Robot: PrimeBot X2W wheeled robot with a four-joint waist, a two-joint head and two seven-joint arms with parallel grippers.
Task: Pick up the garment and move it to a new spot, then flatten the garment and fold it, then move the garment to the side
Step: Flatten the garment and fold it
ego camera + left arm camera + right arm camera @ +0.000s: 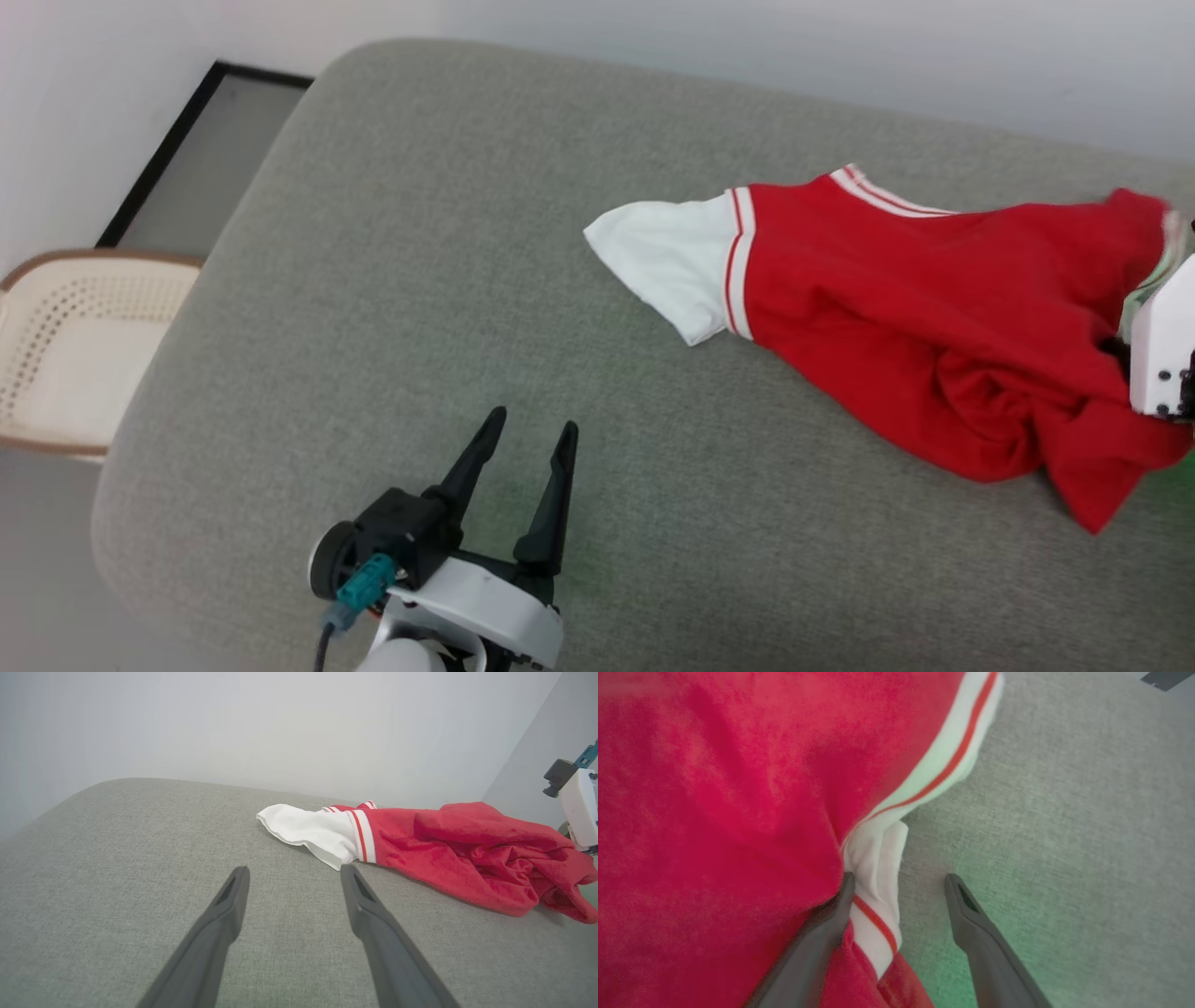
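The red garment (887, 308) lies crumpled at three o'clock on the grey cushion (420, 233), its white sleeve pointing toward nine. The left gripper (534, 420) at seven o'clock is spread wide and empty. The right gripper (899, 879) is also wide, with one finger against the striped trim.

**Colours and patterns noted at your station**

Your garment (896, 308) was bright red and plain across the visible body, with a white sleeve end (663, 257) and white trim (738, 266) carrying thin red stripes. The cushion (420, 280) beneath was a fine grey-green weave, tinted green beside your right gripper (901, 877). Your left gripper (532, 420) had black fingers, a white housing and a teal connector (364, 581). To your left you had a cream basket (65, 336), dot-perforated and brown-rimmed, and a grey panel (201, 159) framed in black. The wall (747, 47) was plain white.
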